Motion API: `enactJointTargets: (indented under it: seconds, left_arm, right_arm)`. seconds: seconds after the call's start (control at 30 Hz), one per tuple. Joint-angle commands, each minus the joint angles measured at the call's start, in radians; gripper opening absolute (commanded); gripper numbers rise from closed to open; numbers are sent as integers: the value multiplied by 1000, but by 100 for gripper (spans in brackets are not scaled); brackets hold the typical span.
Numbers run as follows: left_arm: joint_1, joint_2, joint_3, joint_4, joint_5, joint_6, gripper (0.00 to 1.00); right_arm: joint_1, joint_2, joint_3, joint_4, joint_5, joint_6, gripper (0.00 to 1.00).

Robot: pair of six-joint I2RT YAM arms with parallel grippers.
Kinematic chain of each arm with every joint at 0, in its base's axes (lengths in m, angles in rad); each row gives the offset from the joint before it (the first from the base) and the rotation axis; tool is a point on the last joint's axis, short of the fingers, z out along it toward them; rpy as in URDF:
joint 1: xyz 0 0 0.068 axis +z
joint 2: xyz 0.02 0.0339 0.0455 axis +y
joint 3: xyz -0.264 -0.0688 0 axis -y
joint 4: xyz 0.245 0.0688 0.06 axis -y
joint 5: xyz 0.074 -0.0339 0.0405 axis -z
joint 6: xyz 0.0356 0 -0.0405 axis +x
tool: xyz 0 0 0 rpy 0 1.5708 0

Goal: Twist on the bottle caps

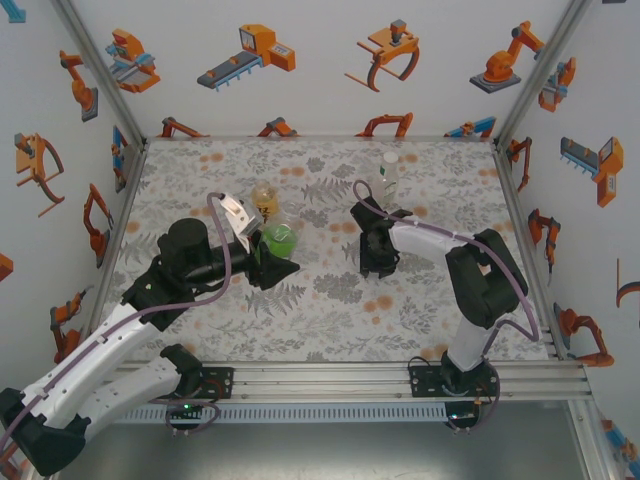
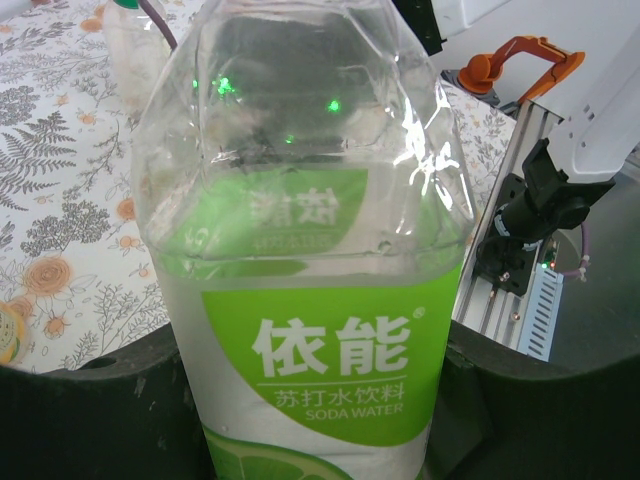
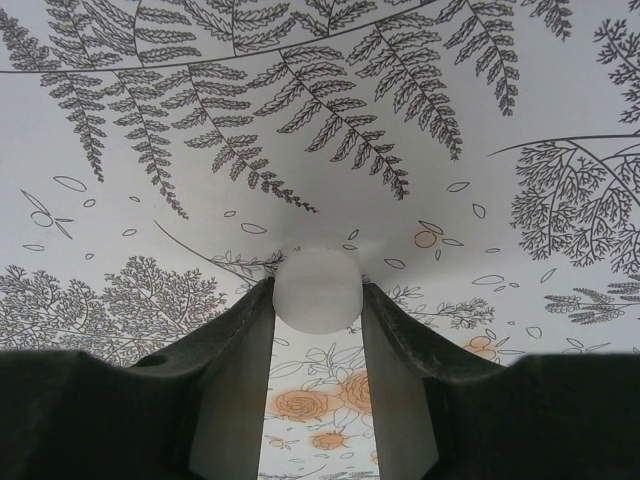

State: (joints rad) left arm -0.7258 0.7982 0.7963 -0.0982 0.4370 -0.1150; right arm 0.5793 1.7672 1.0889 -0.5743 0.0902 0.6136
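My left gripper [image 1: 268, 255] is shut on the short green bottle [image 1: 280, 238], which is held upright in the air left of the table's middle. In the left wrist view that green bottle [image 2: 320, 300] has a clear upper body and a green label, and sits between the dark fingers [image 2: 90, 420] of the left gripper [image 2: 315, 440]. The amber bottle [image 1: 265, 197] stands just behind it. Right of the middle, my right gripper [image 1: 378, 258] points down at the table. A whitish bottle cap [image 3: 318, 290] sits between its fingertips, touched on both sides by the right gripper [image 3: 318, 300]. The clear bottle [image 1: 389, 172] stands behind that gripper.
The patterned tablecloth [image 1: 330, 300] runs to walls at the left, back and right. An aluminium rail [image 1: 400, 372] carrying both arm bases lines the near edge. The clear bottle [image 2: 140, 50] is also in the left wrist view, beyond the green bottle.
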Motion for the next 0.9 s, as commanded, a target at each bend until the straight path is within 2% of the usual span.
enactJointTargets:
  seconds: [0.0,0.43,0.87]
  left_arm:
    - [4,-2,-5,26,-3,-11,4]
    - [4,4,1,28,-2,-9,5]
    - [3,4,3,27,-1,-9,5]
  right_arm:
    - [-4,20,-16,11,11,9,39]
    - [-4,25,-16,25,19,3,43]
    - [-5,25,-18,28,23,-2,40]
